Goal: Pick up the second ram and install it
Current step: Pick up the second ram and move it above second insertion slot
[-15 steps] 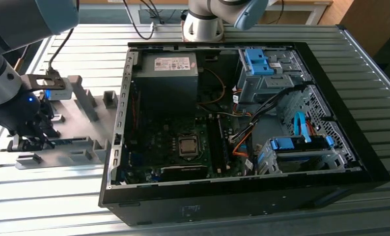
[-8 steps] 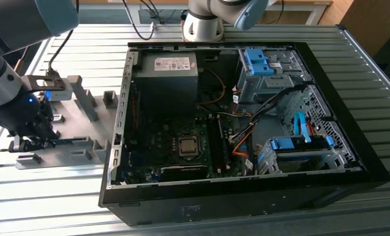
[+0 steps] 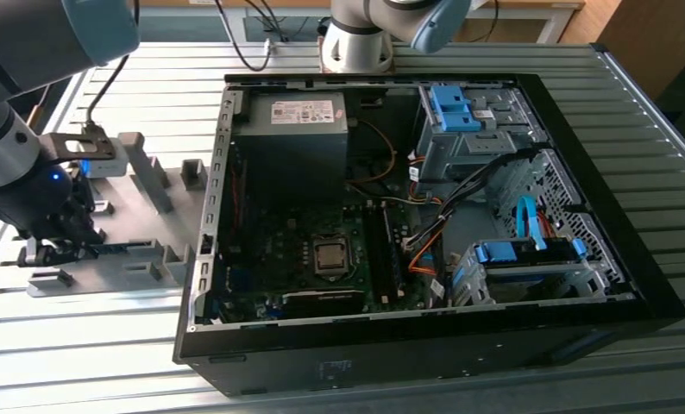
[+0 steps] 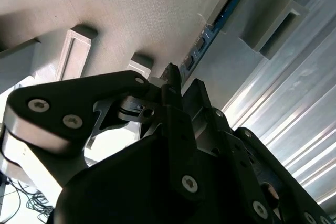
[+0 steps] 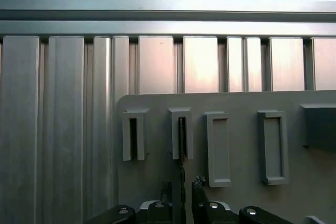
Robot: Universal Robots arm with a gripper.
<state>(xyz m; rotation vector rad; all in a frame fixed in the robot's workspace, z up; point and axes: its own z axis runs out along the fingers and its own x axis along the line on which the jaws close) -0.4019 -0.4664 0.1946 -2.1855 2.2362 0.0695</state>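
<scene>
Second ram (image 5: 181, 140) stands on edge in a slot of the grey fixture (image 5: 236, 103); tool (image 5: 181, 188) straddles it, fingers (image 5: 198, 192) apart. A sound grasp calls for squared, centred contact on both flat faces.

Fixture (image 3: 147, 263) on table (image 3: 648, 112), exterior view's left of PC case (image 3: 435, 358); second ram (image 4: 209, 34) prob. in its slot

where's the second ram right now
On the exterior view's left, the second ram sits edge-up in the grey fixture beside the computer case, with the gripper right at it.
</scene>
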